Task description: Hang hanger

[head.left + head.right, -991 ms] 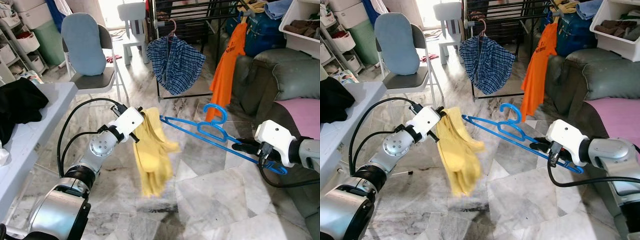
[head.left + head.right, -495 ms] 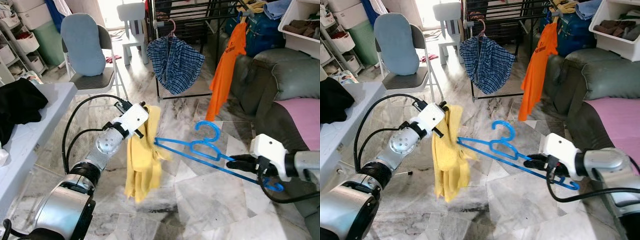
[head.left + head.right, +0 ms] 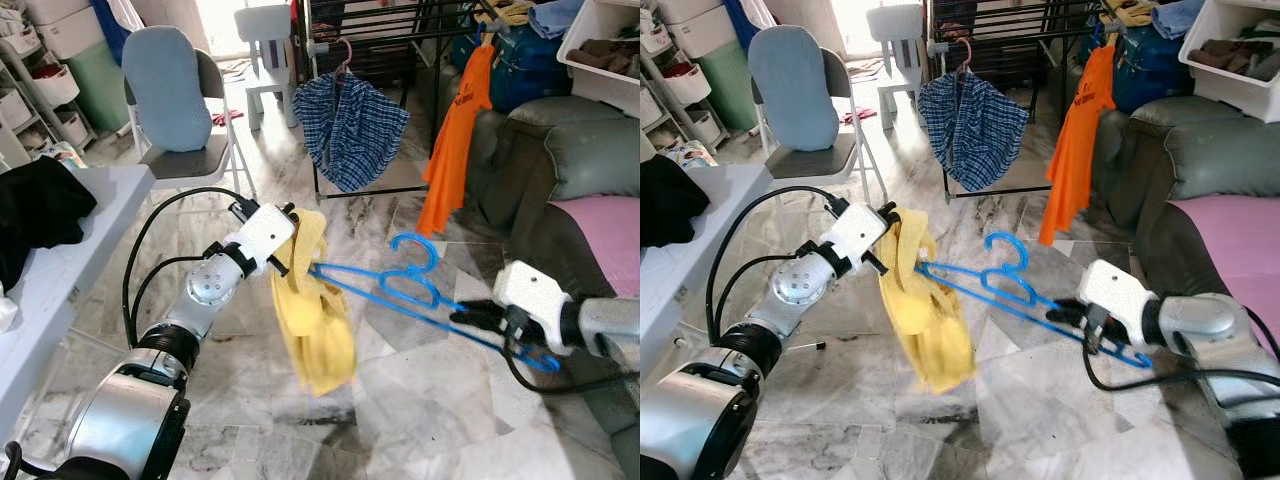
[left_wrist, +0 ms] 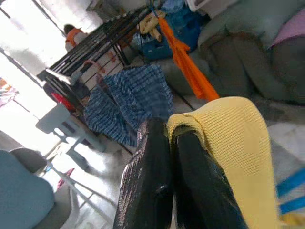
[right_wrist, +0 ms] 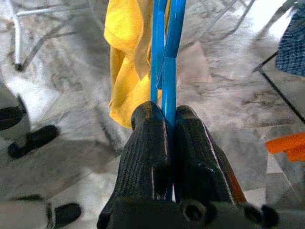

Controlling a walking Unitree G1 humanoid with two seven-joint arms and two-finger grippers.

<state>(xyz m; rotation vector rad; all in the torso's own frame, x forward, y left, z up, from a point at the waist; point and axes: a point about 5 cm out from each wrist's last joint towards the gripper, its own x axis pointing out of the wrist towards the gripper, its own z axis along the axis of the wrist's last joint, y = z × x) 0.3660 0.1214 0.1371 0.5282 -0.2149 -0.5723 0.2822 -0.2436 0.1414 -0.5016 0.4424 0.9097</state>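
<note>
the blue hanger (image 3: 400,290) is clamped at one end in the right gripper (image 3: 462,315) jaws. at its other end, a yellow garment (image 3: 315,320) is pinched by the left gripper (image 3: 288,232). beyond the hanger, a drying rack (image 3: 400,30) is seen.

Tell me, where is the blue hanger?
The blue hanger is in mid-air between the arms: the right gripper pinches one end, the other pokes into the yellow cloth.

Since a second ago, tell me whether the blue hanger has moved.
Yes. The blue hanger dropped lower, then rose slightly; its far tip now sits inside the yellow garment held by the left end effector.
</note>
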